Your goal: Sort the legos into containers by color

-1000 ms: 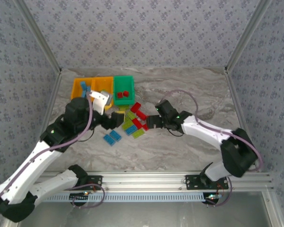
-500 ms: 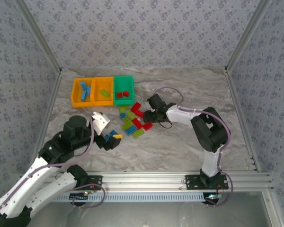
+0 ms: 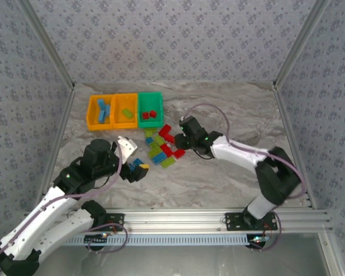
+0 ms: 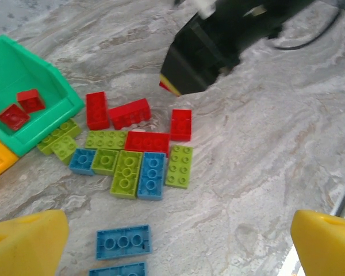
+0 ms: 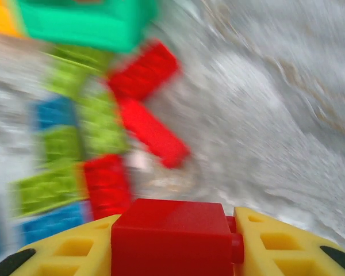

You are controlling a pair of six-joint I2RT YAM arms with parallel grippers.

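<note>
Pulled the left gripper (image 3: 137, 171) back from the containers (image 3: 137, 102) toward the near edge of the desk (image 3: 230, 115) since a second ago. Also swung the right arm's elbow outward and nudged the right gripper (image 3: 181, 140) slightly along the pile.

Now poised wide open with the left gripper just by two blue legos (image 4: 122, 241), yellow fingers (image 4: 29, 244) far apart and holding nothing.

Clamped with the right gripper on one red lego (image 5: 172, 236), at the right edge of the loose pile (image 3: 161, 148) of red, lime and blue bricks mid-desk.

Behind the pile, joined side by side:
- left orange bin (image 3: 91, 112) with blue bricks
- middle orange bin (image 3: 125, 96) with one lime brick
- green bin (image 3: 150, 95) with two red ones
</note>
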